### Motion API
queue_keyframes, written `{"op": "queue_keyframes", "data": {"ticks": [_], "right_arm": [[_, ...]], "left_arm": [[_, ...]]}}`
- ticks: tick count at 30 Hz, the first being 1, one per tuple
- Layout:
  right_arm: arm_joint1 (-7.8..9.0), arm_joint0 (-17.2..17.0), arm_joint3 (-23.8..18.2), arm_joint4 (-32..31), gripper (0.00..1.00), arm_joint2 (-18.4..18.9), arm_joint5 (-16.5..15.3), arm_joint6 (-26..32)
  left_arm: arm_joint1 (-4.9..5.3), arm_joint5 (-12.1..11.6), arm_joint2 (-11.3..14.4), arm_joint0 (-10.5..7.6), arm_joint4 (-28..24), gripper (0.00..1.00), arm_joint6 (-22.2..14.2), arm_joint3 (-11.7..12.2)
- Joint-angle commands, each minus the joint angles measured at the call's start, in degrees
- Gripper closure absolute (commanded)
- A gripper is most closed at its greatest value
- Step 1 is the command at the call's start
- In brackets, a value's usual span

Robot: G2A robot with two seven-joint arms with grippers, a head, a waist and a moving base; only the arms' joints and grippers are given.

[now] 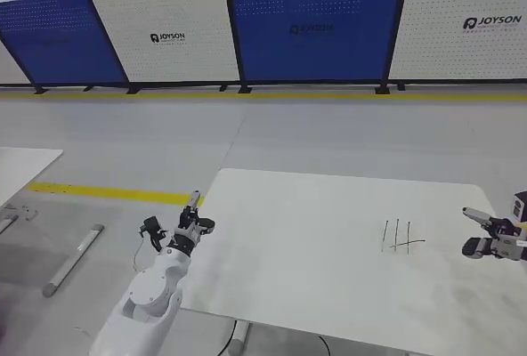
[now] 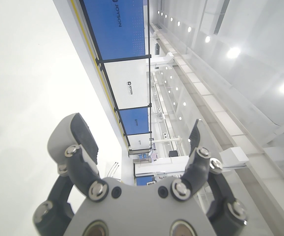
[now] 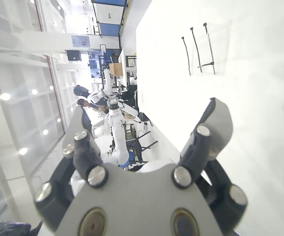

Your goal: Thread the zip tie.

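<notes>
The zip ties (image 1: 397,236) (3 side by side, 1 lying across) rest on the table (image 1: 290,267) near the right gripper (image 3: 147,108). It and the left gripper (image 2: 136,120) are both spread, empty. Flat, overlapping ties — a pinch could slip or lift 2.

You see zip ties (image 1: 397,237) lying toward the table's (image 1: 290,267) right side, the right gripper (image 1: 467,230) near them, and the left gripper (image 1: 193,199) at the opposite edge.
</notes>
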Motion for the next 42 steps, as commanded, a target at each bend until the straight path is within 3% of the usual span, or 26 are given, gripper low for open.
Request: {"op": "queue_keyframes", "data": {"ticks": [1,2,4,7,12,14,17,31,35,42], "right_arm": [[-0.01,0.01,-1.05,-0.72,0.0,-0.41,-1.26,0.07],[0.03,-0.5,-2.19,-2.5,0.0,-1.08,-4.02,-0.93],[-0.03,-1.26,-2.35,-3.61,0.0,-2.09,-6.11,-2.83],[-0.09,-0.56,-1.4,-3.55,0.0,-3.91,-9.59,0.37],[-0.49,2.71,5.41,-4.08,0.0,-8.39,-18.54,1.09],[-0.85,4.66,7.88,-4.73,0.0,-13.63,-20.99,1.09],[-0.99,8.7,13.54,-0.81,0.0,-17.46,-20.9,1.09],[-1.04,8.69,13.62,-0.87,0.0,-17.58,-20.76,0.66],[-2.05,10.66,15.8,-2.44,0.0,-20.1,-19.9,-4.28],[-4.5,16.02,23.18,-3.9,0.0,-25.51,-22.35,-5.39]], "left_arm": [[0.0,0.0,0.0,0.0,0.0,0.0,0.0,0.0],[0.0,0.0,0.0,0.0,0.0,0.0,0.0,0.0],[0.0,0.0,0.0,0.0,0.0,0.0,0.0,0.0],[0.0,0.0,0.0,0.0,0.0,0.0,0.0,0.0],[0.0,0.0,0.0,0.0,0.0,0.0,0.0,0.0],[0.0,0.0,0.0,0.0,0.0,0.0,0.0,0.0],[0.0,0.0,0.0,0.0,0.0,0.0,0.0,0.0],[0.0,0.0,0.0,0.0,0.0,0.0,0.0,0.0],[0.0,0.0,0.0,0.0,0.0,0.0,0.0,0.0],[0.0,0.0,0.0,0.0,0.0,0.0,0.0,0.0]]}}
